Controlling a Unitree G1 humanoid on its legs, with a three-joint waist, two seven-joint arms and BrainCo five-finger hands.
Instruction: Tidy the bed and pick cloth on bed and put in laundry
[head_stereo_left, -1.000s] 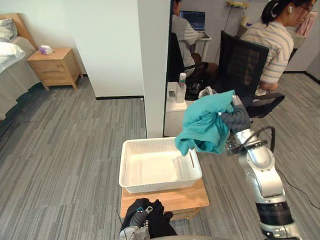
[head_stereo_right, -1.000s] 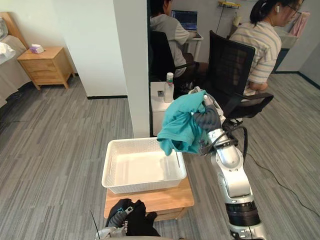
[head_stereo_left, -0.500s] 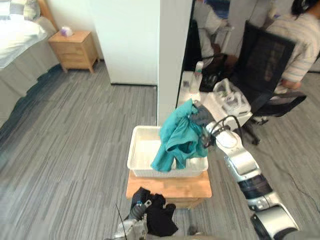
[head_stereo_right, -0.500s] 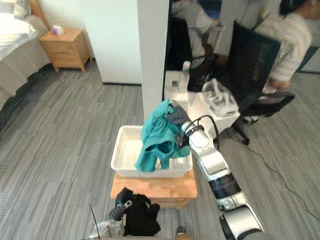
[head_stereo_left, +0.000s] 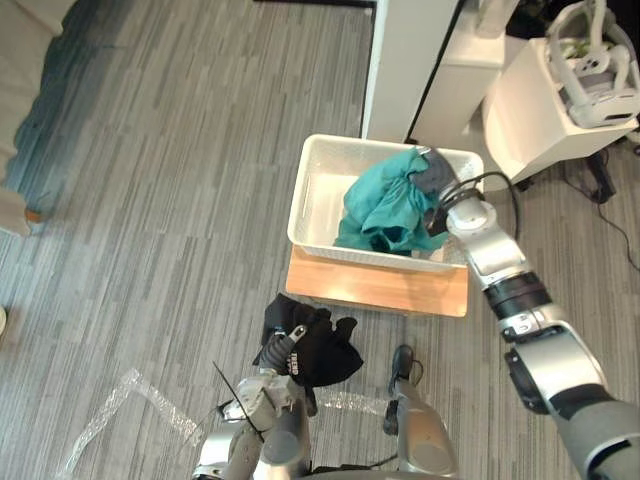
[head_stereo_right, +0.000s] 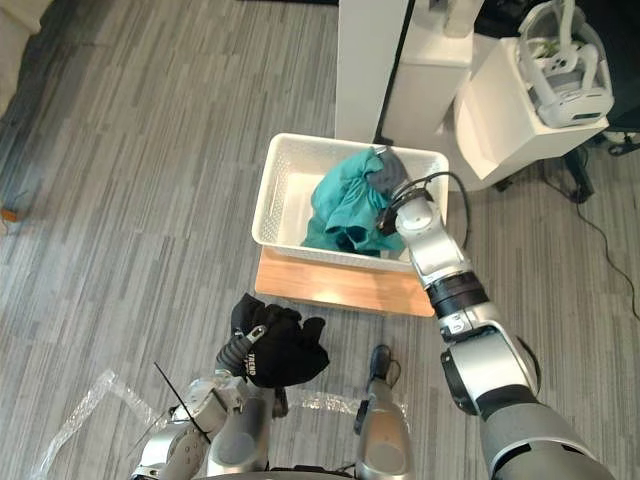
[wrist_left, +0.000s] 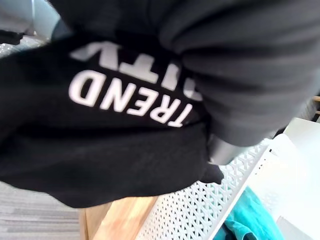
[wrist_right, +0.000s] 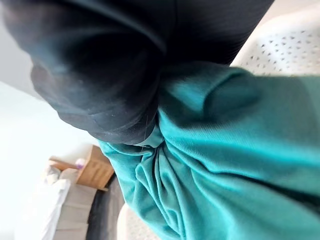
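Down into the basket has gone the teal cloth (head_stereo_left: 385, 205), which half a second back hung from the right hand over the near rim; the head camera has also tipped to look more steeply at the floor, so the shift of the room is not a move of the things.

The right hand (head_stereo_left: 433, 180) is on the teal cloth, but whether it is opening cannot be told, since its dark cover lies against the bunched cloth and hides the rest. It sits low at the far right corner of the white perforated laundry basket (head_stereo_left: 318, 190), most likely to lay the cloth inside rather than drop it across the wall. The cloth rests in a heap across the basket's middle, leaving the left end bare.

Curled fingers of the left hand (head_stereo_left: 292, 337) hold a black garment (head_stereo_left: 325, 350) close to the body, near the low wooden stool (head_stereo_left: 375, 285) that carries the basket. It is probably being kept back as the next piece to go in.

White block lettering shows on the black garment in the left wrist view. The teal cloth and the basket carry no visible label.
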